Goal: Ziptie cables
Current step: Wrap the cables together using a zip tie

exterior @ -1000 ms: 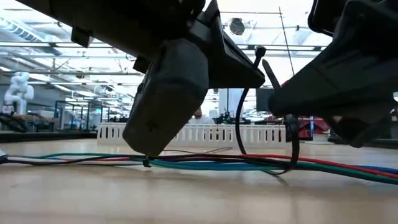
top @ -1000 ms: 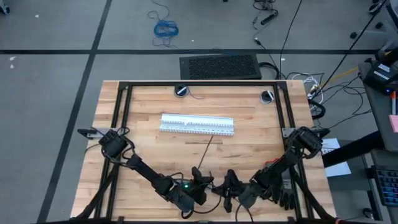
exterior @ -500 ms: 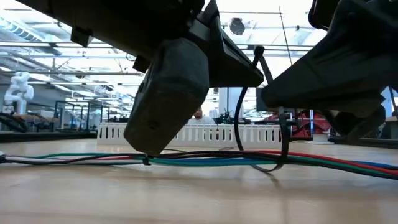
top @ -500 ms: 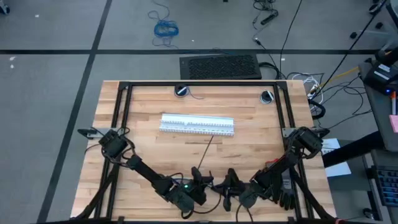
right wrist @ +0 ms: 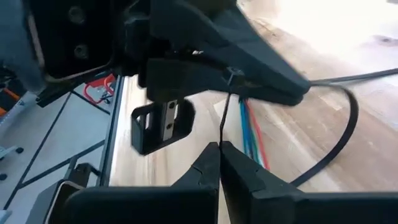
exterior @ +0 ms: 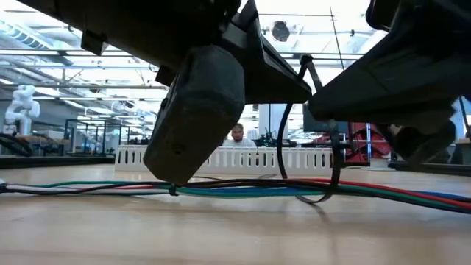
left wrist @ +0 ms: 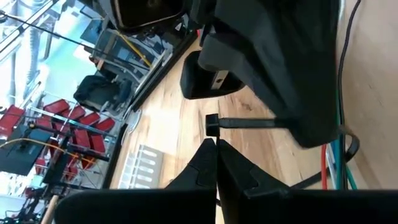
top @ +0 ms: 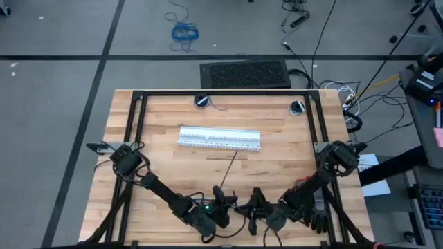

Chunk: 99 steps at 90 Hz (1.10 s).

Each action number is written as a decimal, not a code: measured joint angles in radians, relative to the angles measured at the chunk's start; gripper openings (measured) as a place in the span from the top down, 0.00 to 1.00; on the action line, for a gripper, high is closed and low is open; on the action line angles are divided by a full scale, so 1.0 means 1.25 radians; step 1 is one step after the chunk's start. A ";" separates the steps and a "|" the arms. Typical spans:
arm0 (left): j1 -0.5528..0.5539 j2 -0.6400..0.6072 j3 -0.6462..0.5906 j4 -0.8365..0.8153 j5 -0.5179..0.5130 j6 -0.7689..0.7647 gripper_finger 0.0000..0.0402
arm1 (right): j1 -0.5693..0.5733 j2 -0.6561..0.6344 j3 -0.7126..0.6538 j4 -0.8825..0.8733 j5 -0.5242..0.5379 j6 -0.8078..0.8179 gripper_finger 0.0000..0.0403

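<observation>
Left gripper [top: 223, 202] is clamped on the ziptie [exterior: 282, 147] head; right gripper [top: 255, 205], facing it, pinches the tail. We find the strap looped upright around the cables [exterior: 243, 190], which run crosswise beneath, at the table's [top: 277, 166] near edge.

The high view is evenly lit from overhead, with only soft shadows cast on the table [top: 173, 166] under the arms. In the low view the arms are rendered as near-black silhouettes against bright ceiling lights and a washed-out room, the near tabletop is blurred, and the cables [exterior: 243, 191] are seen fairly sharp. Strong glare is seen on the wood in the right wrist view, and close dark parts are left out of focus in both wrist views.
</observation>
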 joint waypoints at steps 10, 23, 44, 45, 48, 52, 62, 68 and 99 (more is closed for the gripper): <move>-0.002 0.010 0.000 0.002 -0.003 0.002 1.00 | -0.001 -0.022 0.000 0.002 0.003 -0.029 1.00; -0.001 0.043 0.001 0.014 -0.007 0.002 1.00 | -0.001 -0.058 0.000 -0.034 0.022 -0.051 1.00; -0.009 0.059 0.002 0.082 -0.015 0.020 1.00 | -0.001 -0.077 0.000 -0.148 0.013 0.030 1.00; -0.009 0.059 0.003 0.085 -0.015 0.026 1.00 | -0.001 -0.077 0.000 -0.154 0.013 0.035 1.00; -0.010 0.060 0.006 0.092 -0.015 0.046 1.00 | -0.001 -0.077 0.000 -0.168 0.013 0.050 1.00; -0.011 0.061 0.013 0.093 -0.014 0.068 1.00 | -0.001 -0.077 0.000 -0.182 0.012 0.061 1.00; -0.011 0.063 0.025 0.089 -0.015 0.090 1.00 | -0.001 -0.077 0.000 -0.183 0.012 0.063 1.00; -0.011 0.063 0.029 0.089 -0.015 0.092 1.00 | 0.000 -0.077 0.000 -0.181 0.012 0.063 1.00; -0.009 0.063 0.032 0.074 -0.014 0.095 1.00 | -0.006 -0.077 0.000 -0.124 -0.003 0.031 1.00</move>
